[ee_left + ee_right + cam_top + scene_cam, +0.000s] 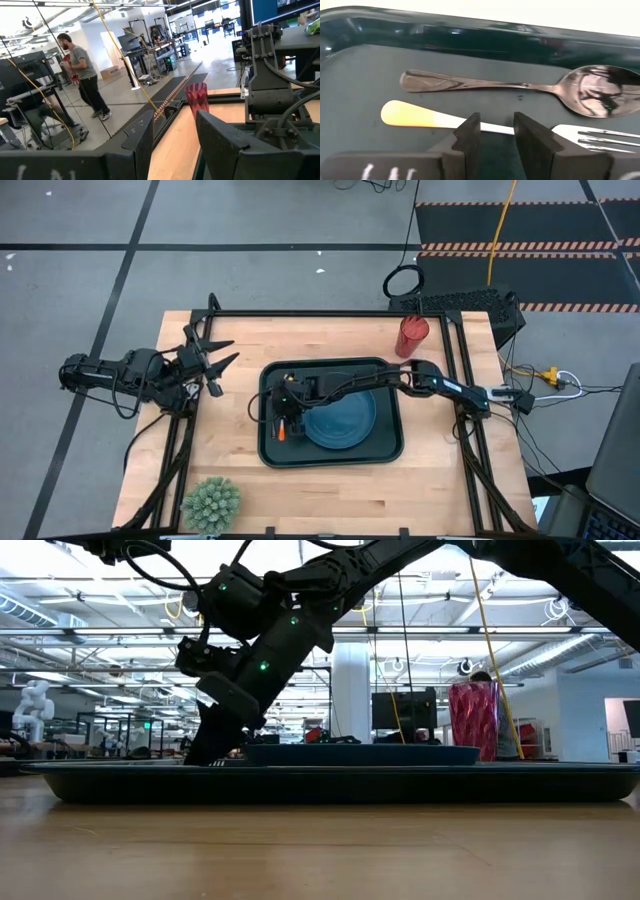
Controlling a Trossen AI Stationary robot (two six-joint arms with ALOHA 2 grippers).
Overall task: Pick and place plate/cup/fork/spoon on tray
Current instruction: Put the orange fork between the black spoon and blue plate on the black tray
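Observation:
The dark tray (270, 452) lies mid-table with the blue plate (345, 420) on its right half. On its left half the dark spoon (520, 86) and the orange-handled fork (420, 116) lie flat, side by side. My right gripper (497, 131) slants down over the fork's neck, open, with the neck showing in the gap between its fingertips; I cannot tell whether they touch it. The red cup (411, 335) stands upright on the table beyond the tray's far right corner. My left gripper (210, 360) waits open above the table's left edge.
A small spiky green plant (211, 502) sits at the table's near left corner. Black frame rails (330, 313) run along the table's far and side edges. In the left wrist view a person (80, 70) walks in the room beyond the table.

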